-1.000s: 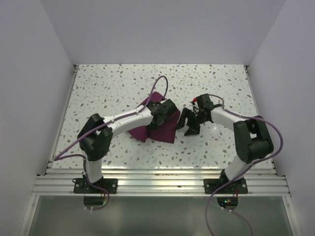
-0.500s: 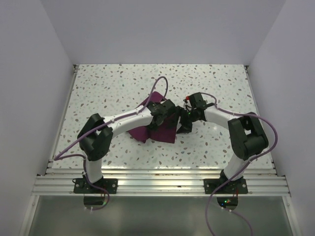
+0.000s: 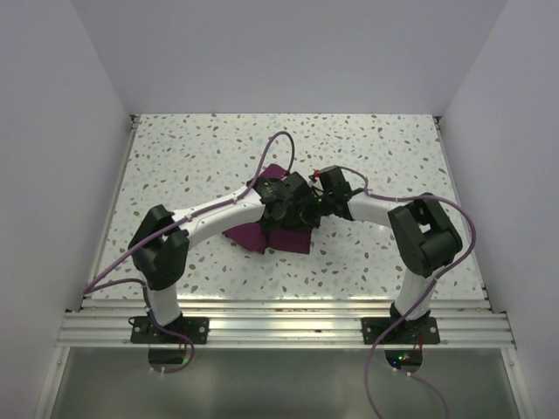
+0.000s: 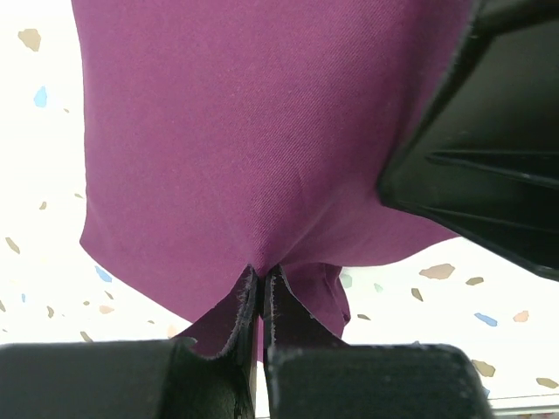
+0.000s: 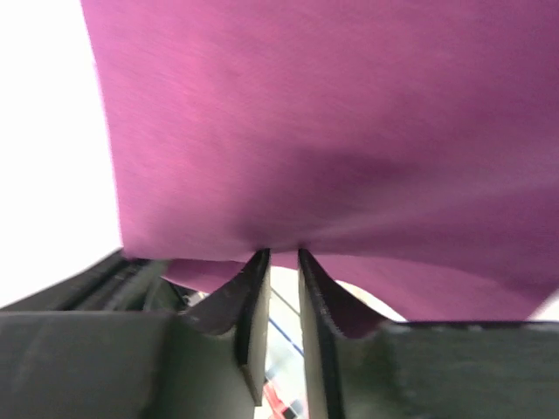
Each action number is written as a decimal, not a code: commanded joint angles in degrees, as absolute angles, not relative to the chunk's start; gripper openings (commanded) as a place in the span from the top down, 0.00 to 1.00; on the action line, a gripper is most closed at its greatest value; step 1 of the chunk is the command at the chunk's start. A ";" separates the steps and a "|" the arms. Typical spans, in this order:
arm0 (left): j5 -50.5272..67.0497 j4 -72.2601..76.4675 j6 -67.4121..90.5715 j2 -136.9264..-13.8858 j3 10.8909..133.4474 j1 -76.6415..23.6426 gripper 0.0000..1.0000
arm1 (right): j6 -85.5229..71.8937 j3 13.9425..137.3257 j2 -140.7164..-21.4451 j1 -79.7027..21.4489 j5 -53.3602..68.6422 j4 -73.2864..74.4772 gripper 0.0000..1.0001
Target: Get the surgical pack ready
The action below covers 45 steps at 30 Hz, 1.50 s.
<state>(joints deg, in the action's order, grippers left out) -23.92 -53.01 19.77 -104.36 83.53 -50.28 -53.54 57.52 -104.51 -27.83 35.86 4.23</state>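
Observation:
The surgical pack shows only as a plum-purple cloth (image 3: pixel 266 236), bunched at the table's middle under both wrists. In the left wrist view the cloth (image 4: pixel 262 131) fills the frame, and my left gripper (image 4: pixel 262 272) is shut on a fold of its lower edge. My right gripper (image 5: pixel 284 253) has its jaws drawn close together, still closing at the cloth's edge with a small gap at the tips. From above, the left gripper (image 3: pixel 295 206) and right gripper (image 3: pixel 313 209) meet almost head to head over the cloth's right side. Anything wrapped in the cloth is hidden.
The speckled white table (image 3: pixel 192 157) is boxed in by pale walls on the left, back and right. A metal rail (image 3: pixel 288 325) runs along the near edge by both arm bases. The right gripper's black body (image 4: pixel 489 157) crowds the left wrist view.
My right arm swung left from beside the cloth onto its right edge, and its jaws went from wide open to nearly together on the fabric. The left gripper kept its hold and lifted the cloth slightly.

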 commanded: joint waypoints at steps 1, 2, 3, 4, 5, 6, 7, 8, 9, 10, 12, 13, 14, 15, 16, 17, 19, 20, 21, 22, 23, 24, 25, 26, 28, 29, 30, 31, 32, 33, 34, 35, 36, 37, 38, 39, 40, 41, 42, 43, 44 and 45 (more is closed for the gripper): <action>-22.33 -52.82 18.55 -100.72 84.38 -50.36 1.00 | -57.57 58.36 -104.50 -28.48 37.62 -2.11 0.80; -21.72 -52.82 18.63 -100.81 84.38 -50.36 1.00 | -58.00 58.36 -104.50 -28.56 37.62 -2.63 0.82; -21.36 -52.65 18.46 -100.72 84.38 -50.36 1.00 | -58.96 58.01 -104.59 -28.65 37.79 -4.55 0.83; -20.92 -52.12 18.37 -100.29 84.38 -50.36 1.00 | -59.50 57.83 -104.76 -28.91 37.88 -5.70 0.87; -20.40 -51.77 18.20 -100.28 84.38 -50.36 1.00 | -60.02 57.83 -105.72 -29.00 38.14 -6.93 0.88; -20.22 -51.51 18.11 -100.11 84.55 -50.36 1.00 | -61.07 57.75 -106.17 -29.26 38.23 -7.90 0.90; -20.04 -51.33 17.93 -100.11 84.64 -50.36 1.00 | -61.87 57.57 -106.61 -29.70 38.15 -9.04 0.92; -19.52 -51.33 17.67 -100.11 84.81 -50.36 1.00 | -62.75 56.87 -107.13 -29.97 37.62 -12.10 0.92; -19.08 -50.98 17.41 -100.19 84.99 -50.36 1.00 | -64.58 56.43 -108.18 -30.14 37.36 -14.04 0.93; -18.72 -50.80 16.97 -100.02 84.99 -50.36 1.00 | -65.73 55.99 -108.72 -30.84 37.18 -16.59 0.95; -17.58 -50.10 16.35 -99.84 84.90 -50.36 1.00 | -69.50 54.41 -109.86 -32.07 34.99 -25.28 0.99; -17.40 -49.84 16.00 -99.58 84.82 -50.36 1.00 | -71.00 53.71 -110.12 -32.52 33.94 -28.71 1.00; -16.88 -49.66 15.65 -99.41 84.64 -50.36 1.00 | -72.49 51.96 -110.47 -33.04 32.36 -36.83 1.00; -16.61 -48.96 15.21 -99.32 84.46 -50.36 1.00 | -75.12 50.73 -111.17 -34.00 28.25 -40.65 1.00; -16.00 -48.78 14.77 -99.23 84.46 -50.36 1.00 | -76.28 49.58 -111.79 -34.54 25.43 -44.35 1.00; -15.65 -48.52 14.50 -99.23 84.46 -50.36 1.00 | -77.42 48.61 -112.84 -35.15 23.49 -50.04 1.00; -15.03 -48.16 14.06 -99.67 84.55 -50.36 1.00 | -79.71 49.56 -115.66 -37.00 19.09 -52.90 1.00; -14.77 -47.73 14.06 -99.67 84.38 -50.36 1.00 | -79.46 50.61 -115.93 -38.39 17.07 -51.95 1.00; -14.50 -47.38 14.06 -99.67 84.11 -50.36 1.00 | -78.76 51.23 -116.36 -38.67 14.79 -50.90 1.00; -13.98 -47.03 14.15 -99.75 83.76 -50.36 1.00 | -78.14 51.76 -117.50 -38.58 13.11 -50.11 1.00; -13.89 -46.85 14.32 -99.84 83.24 -50.36 1.00 | -77.61 52.64 -117.86 -38.50 12.92 -48.36 1.00; -13.63 -46.67 14.41 -99.93 83.06 -50.36 1.00 | -77.17 52.91 -118.04 -37.36 13.27 -47.64 1.00; -13.10 -46.58 14.50 -100.02 82.80 -50.36 1.00 | -76.56 52.91 -117.69 -36.57 14.75 -47.38 1.00; -13.18 -46.32 14.50 -99.93 82.18 -50.36 1.00 | -74.73 52.65 -116.82 -35.69 15.03 -44.94 1.00; -13.36 -45.88 14.68 -99.32 81.30 -50.36 1.00 | -72.35 52.47 -115.84 -33.23 16.95 -42.28 1.00; -13.45 -45.62 14.59 -99.06 80.52 -50.36 1.00 | -70.94 52.82 -116.01 -31.74 18.09 -42.36 0.99; -13.45 -45.35 14.50 -98.62 80.07 -50.36 1.00 | -70.49 53.43 -116.54 -31.29 19.32 -42.02 0.97; -13.27 -45.26 14.41 -98.44 79.81 -50.36 1.00 | -70.31 54.74 -117.06 -31.12 20.47 -42.10 0.97; -13.18 -44.92 14.33 -98.26 79.37 -50.27 1.00 | -70.49 55.28 -118.03 -31.11 20.74 -43.49 0.97; -13.18 -44.91 14.07 -98.35 79.19 -50.36 1.00 | -71.01 55.98 -118.91 -31.29 21.18 -44.90 0.96; -13.44 -45.09 13.98 -98.52 79.45 -50.36 1.00 | -71.71 57.73 -119.79 -31.20 21.62 -46.39 0.95; -13.80 -45.96 13.97 -98.70 79.80 -50.27 1.00 | -73.28 58.44 -121.10 -31.20 22.75 -46.84 0.95; -14.49 -46.84 13.89 -99.14 80.50 -50.27 1.00 | -73.56 59.06 -121.11 -31.20 23.20 -46.15 0.94; -14.76 -46.85 13.89 -99.40 80.51 -50.19 1.00 | -73.56 58.98 -120.77 -31.20 23.29 -44.66 0.94; -14.94 -47.19 13.89 -99.49 80.94 -50.10 1.00 | -72.26 58.89 -119.98 -30.94 23.20 -42.65 0.93; -15.12 -47.37 14.23 -99.58 81.12 -49.75 0.98 | -71.12 58.63 -118.32 -30.76 23.12 -40.54 0.93; -15.38 -47.63 14.59 -99.67 81.38 -49.40 0.94 | -69.89 58.54 -117.43 -30.59 23.03 -35.82 0.92; -15.47 -48.25 15.02 -99.93 81.73 -49.05 0.83 | -67.44 58.62 -116.64 -30.41 23.03 -33.25 0.91; -15.64 -48.69 16.16 -100.11 82.09 -48.17 0.77 | -66.37 58.80 -115.24 -30.32 23.38 -30.87 0.89; -15.47 -48.95 16.61 -100.11 82.61 -47.73 0.74 | -64.79 58.89 -114.70 -30.15 23.55 -26.93 0.88; -15.47 -48.96 17.05 -100.02 83.05 -47.38 0.67 | -64.08 58.89 -114.09 -29.89 23.99 -25.24 0.88; -16.95 -49.13 18.18 -100.02 83.40 -46.76 0.63 | -63.29 58.80 -112.43 -29.71 24.08 -23.66 0.85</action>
<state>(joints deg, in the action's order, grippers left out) -17.10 -47.72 15.35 -101.45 80.16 -48.01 -69.21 57.45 -117.56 -30.87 25.21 -33.41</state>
